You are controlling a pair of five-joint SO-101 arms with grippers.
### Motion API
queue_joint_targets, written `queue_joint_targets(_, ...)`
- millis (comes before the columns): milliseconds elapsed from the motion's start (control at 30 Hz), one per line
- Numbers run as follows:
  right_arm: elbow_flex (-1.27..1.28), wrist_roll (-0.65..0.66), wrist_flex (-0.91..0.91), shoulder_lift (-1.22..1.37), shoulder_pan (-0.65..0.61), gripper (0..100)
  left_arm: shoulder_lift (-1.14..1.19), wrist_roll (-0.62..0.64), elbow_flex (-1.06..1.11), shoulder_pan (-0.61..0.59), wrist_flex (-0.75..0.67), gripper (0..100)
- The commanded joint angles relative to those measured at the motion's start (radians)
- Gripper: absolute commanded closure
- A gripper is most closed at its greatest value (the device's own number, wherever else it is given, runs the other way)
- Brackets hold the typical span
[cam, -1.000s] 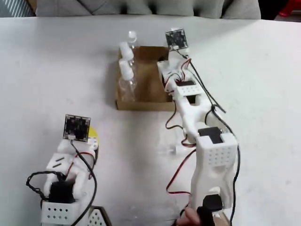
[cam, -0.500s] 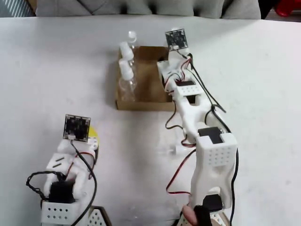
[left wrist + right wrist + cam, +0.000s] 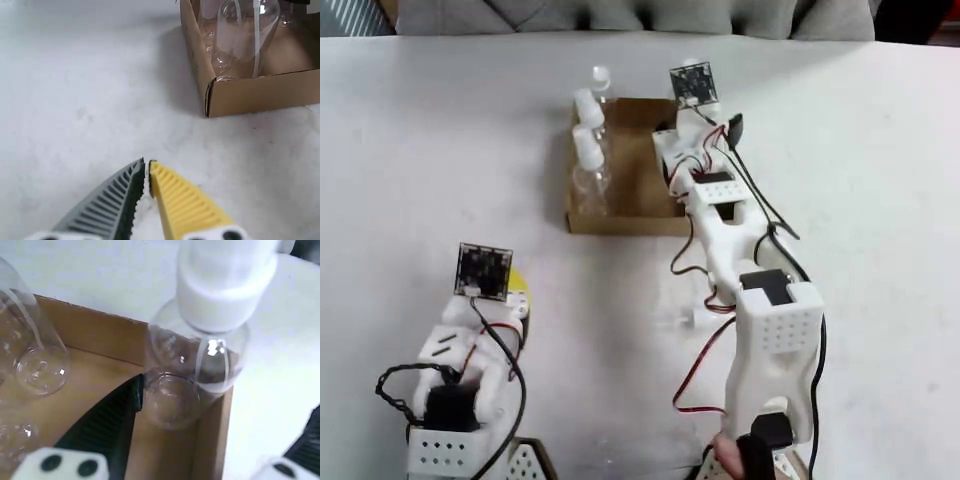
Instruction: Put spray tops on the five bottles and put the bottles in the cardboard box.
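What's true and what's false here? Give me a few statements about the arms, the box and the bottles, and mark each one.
1. The left gripper is shut above the table. True.
2. The cardboard box is empty. False: clear bottles sit in it.
3. The bottle at the right gripper wears a white spray top. True.
4. The right gripper is clamped shut on that bottle. False: its jaws stand open, with the bottle between them.
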Motion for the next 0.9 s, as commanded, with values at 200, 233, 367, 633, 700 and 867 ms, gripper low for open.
queue_joint_targets(200,0.038,0.003,0.004,-0.114,-0.002,57.5,0.005,-0.009,-0.002,-0.004,-0.006,98)
queue_joint_targets(233,0.049,0.003,0.004,-0.125,-0.008,57.5,0.005,-0.009,-0.002,-0.004,-0.006,98)
queue_joint_targets(367,0.087,0.003,0.002,-0.17,-0.016,57.5,0.005,-0.009,-0.002,-0.004,-0.008,98)
queue_joint_targets(633,0.15,0.003,0.002,-0.24,-0.016,57.5,0.005,-0.009,-0.002,-0.004,-0.008,98)
queue_joint_targets(700,0.172,0.003,0.004,-0.268,-0.018,57.5,0.005,-0.009,-0.002,-0.004,-0.008,98)
queue_joint_targets(867,0.245,0.011,0.01,-0.355,-0.028,57.6,0.005,-0.009,-0.002,-0.005,-0.017,98)
